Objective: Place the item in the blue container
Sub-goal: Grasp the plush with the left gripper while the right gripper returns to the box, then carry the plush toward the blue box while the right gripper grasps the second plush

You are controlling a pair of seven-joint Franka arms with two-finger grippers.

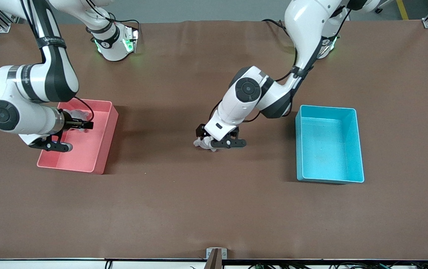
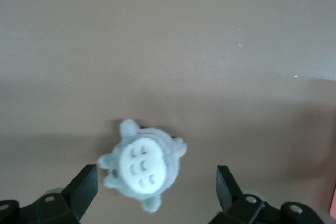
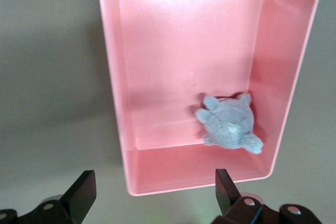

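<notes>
A small grey plush toy with a white belly (image 2: 142, 167) lies on the brown table near its middle and is partly hidden under the left hand (image 1: 203, 143). My left gripper (image 2: 156, 174) (image 1: 211, 143) hangs well above the toy. It is open, with a finger on each side and neither touching. The blue container (image 1: 329, 144) stands empty beside the toy, toward the left arm's end of the table. My right gripper (image 3: 153, 182) (image 1: 80, 124) is open over the pink bin and holds nothing.
The pink bin (image 3: 157, 103) (image 1: 102, 149) stands toward the right arm's end of the table. A second grey plush (image 3: 229, 124) lies in one of its corners. Brown table (image 1: 214, 209) spreads between the bins and the front edge.
</notes>
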